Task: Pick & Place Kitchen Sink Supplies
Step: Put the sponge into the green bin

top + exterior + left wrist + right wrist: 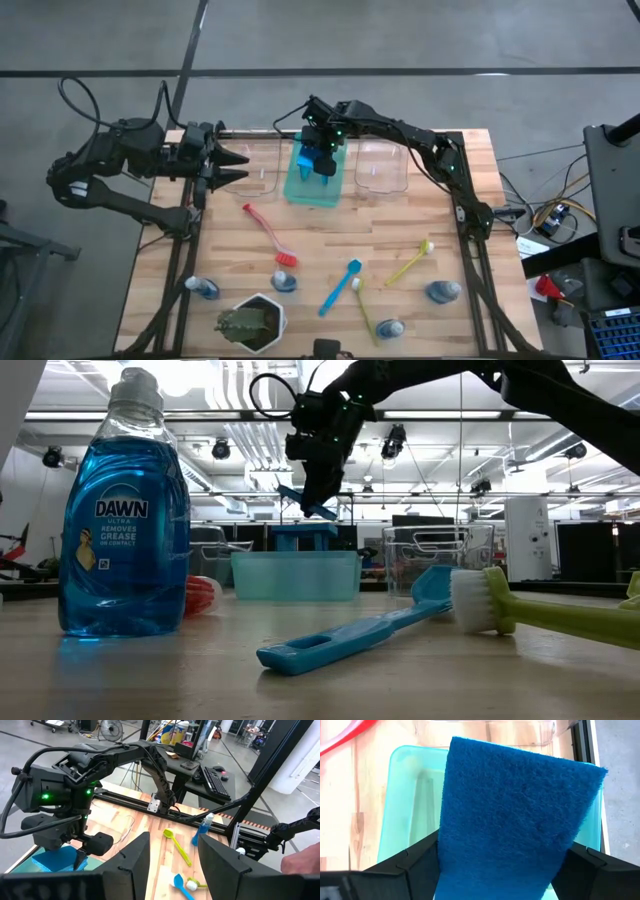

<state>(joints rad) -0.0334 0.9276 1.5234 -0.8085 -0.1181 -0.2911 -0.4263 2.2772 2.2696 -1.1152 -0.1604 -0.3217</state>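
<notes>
Right gripper (322, 160) grasps a blue sponge (517, 815) above the green tray (300, 190); its wrist view shows the clamping. Left gripper (232, 165), beside the tray, is released and empty.

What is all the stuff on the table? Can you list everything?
blue sponge: one, blue, between the right gripper's fingers above the green tray
green tray: one, pale green, table's far middle
clear bins: two, see-through, either side of the tray
dish brushes: four; red, blue, two yellow-green, mid table
small bottles: four, blue, near edge
plant: one, green in white pot, near edge
right gripper: over the tray, holding the sponge
left gripper: open, empty, at the left bin
</notes>
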